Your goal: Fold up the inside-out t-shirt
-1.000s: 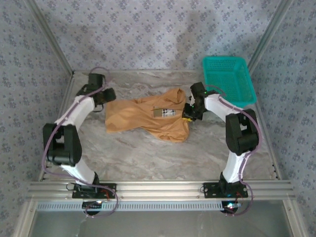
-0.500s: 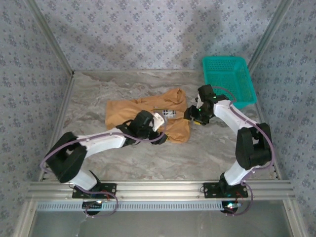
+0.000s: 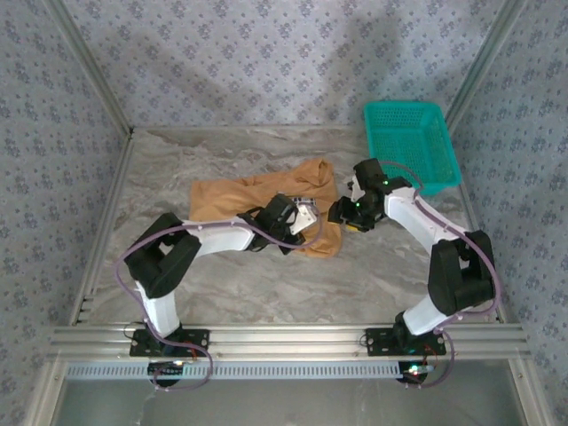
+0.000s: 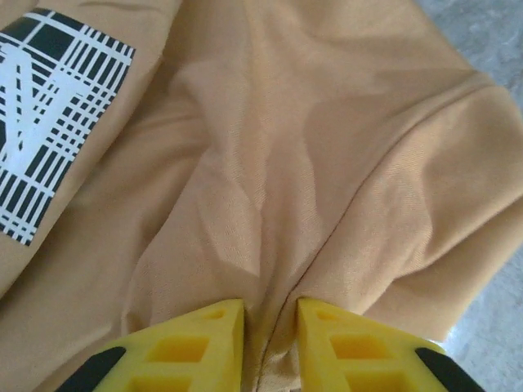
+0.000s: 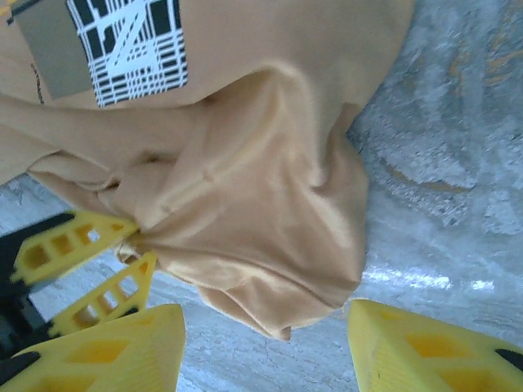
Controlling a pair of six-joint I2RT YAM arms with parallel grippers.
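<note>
a second ago my left arm sat folded at the far left of the table [image 3: 266, 275]. now it reaches across, and the left gripper [image 3: 306, 217] [image 4: 270, 314] is nearly closed, pinching a ridge of shirt [image 3: 235, 193] [image 4: 286, 163] [image 5: 270, 196]. right gripper [image 3: 342, 213] [image 5: 265, 327] has let go of the cloth, fingers spread wide, holding nothing. from above, my left wrist hides the shirt's near middle; i can't make out collar or sleeves. shirt lies crumpled mid-table, long axis left to right, bunched end toward the right gripper, printed label [image 4: 49, 122] [image 5: 127, 49] facing up.
</note>
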